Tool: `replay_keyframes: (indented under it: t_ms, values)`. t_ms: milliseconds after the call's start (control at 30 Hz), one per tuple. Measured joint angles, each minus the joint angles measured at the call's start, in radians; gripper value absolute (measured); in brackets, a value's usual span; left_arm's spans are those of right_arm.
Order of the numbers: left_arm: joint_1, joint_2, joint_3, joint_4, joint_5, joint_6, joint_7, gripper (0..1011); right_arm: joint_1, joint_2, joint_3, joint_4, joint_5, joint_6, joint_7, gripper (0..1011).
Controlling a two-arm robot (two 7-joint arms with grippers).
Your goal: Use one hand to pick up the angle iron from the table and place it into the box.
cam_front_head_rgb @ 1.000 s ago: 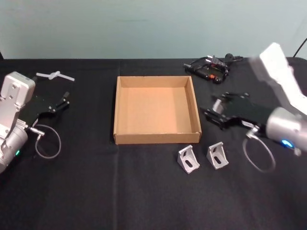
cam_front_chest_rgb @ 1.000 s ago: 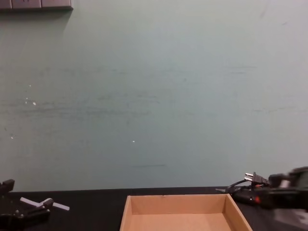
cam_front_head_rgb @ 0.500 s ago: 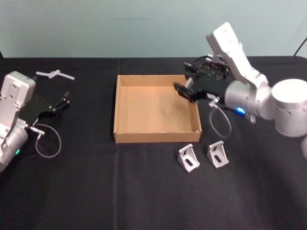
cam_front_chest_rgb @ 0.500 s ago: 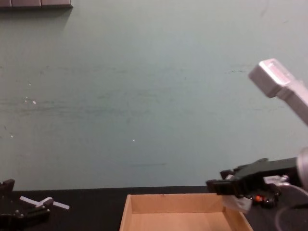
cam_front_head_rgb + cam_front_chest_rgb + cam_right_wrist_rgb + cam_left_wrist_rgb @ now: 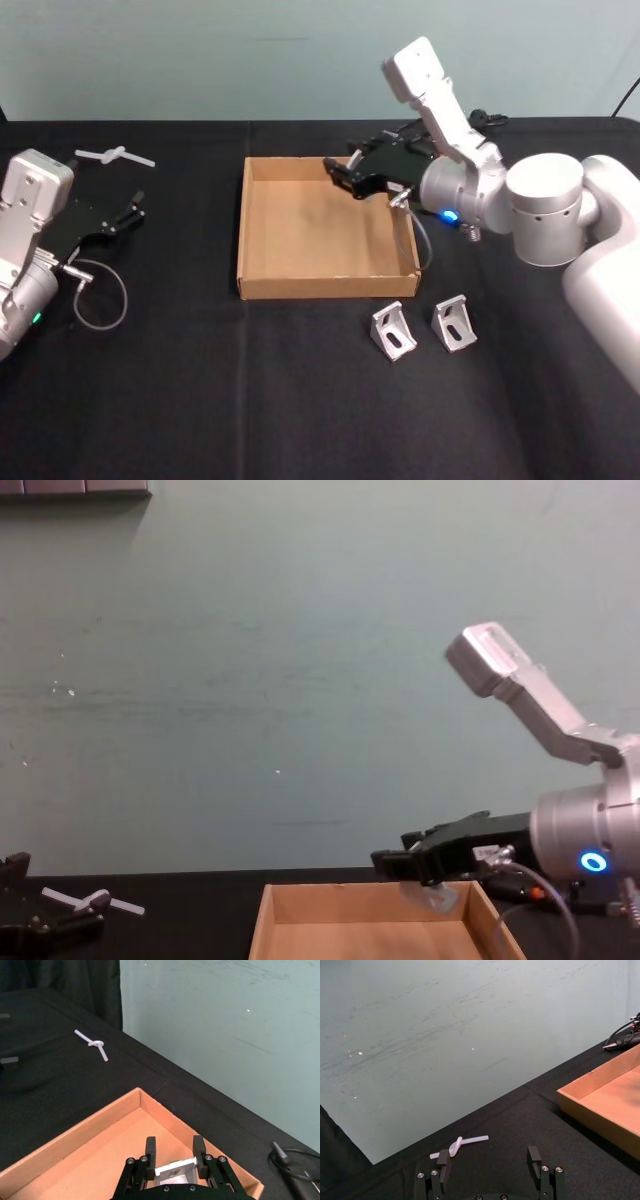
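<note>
My right gripper [image 5: 337,173] hangs over the back right part of the brown cardboard box [image 5: 250,232], shut on a silver angle iron [image 5: 174,1171] held between its black fingers [image 5: 150,1148]. From the chest, the right gripper [image 5: 387,861] floats just above the box's far wall [image 5: 365,901]. Two more angle irons [image 5: 394,331] [image 5: 453,323] lie on the black table [image 5: 200,400] in front of the box's right corner. My left gripper [image 5: 132,212] rests open at the table's left side, its fingers [image 5: 534,1156] spread wide and holding nothing.
A white plastic piece [image 5: 114,156] lies at the back left, beyond the left gripper. A black plug and cable [image 5: 484,120] sit at the back right behind the right arm. Bare tabletop stretches along the front.
My right arm has swung left from beside the box's right wall to above its back right part, carrying the angle iron. The left arm and the two table brackets stayed put.
</note>
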Motion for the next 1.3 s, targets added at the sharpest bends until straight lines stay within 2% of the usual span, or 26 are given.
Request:
replay_keyframes:
  t_ms: [333, 633, 900, 1000, 1133, 1167, 1300]
  values:
    - [0.0, 0.0, 0.0, 0.0, 0.0, 0.0, 0.0, 1005, 0.012, -0.038, -0.001, 0.062, -0.021, -0.014, -0.016, 446]
    - [0.0, 0.0, 0.0, 0.0, 0.0, 0.0, 0.0, 1005, 0.012, -0.037, 0.001, 0.06, -0.022, -0.015, -0.017, 446]
    - [0.0, 0.0, 0.0, 0.0, 0.0, 0.0, 0.0, 1005, 0.011, -0.035, 0.001, 0.056, -0.021, -0.013, -0.017, 654]
    - [0.0, 0.0, 0.0, 0.0, 0.0, 0.0, 0.0, 1005, 0.01, -0.034, 0.001, 0.055, -0.02, -0.013, -0.017, 790]
    - [0.0, 0.0, 0.0, 0.0, 0.0, 0.0, 0.0, 1005, 0.01, -0.034, 0.001, 0.054, -0.02, -0.012, -0.017, 863]
    - [0.0, 0.0, 0.0, 0.0, 0.0, 0.0, 0.0, 1005, 0.01, -0.034, 0.001, 0.054, -0.019, -0.012, -0.017, 915]
    - [0.0, 0.0, 0.0, 0.0, 0.0, 0.0, 0.0, 1005, 0.01, -0.033, 0.001, 0.053, -0.019, -0.012, -0.016, 1002]
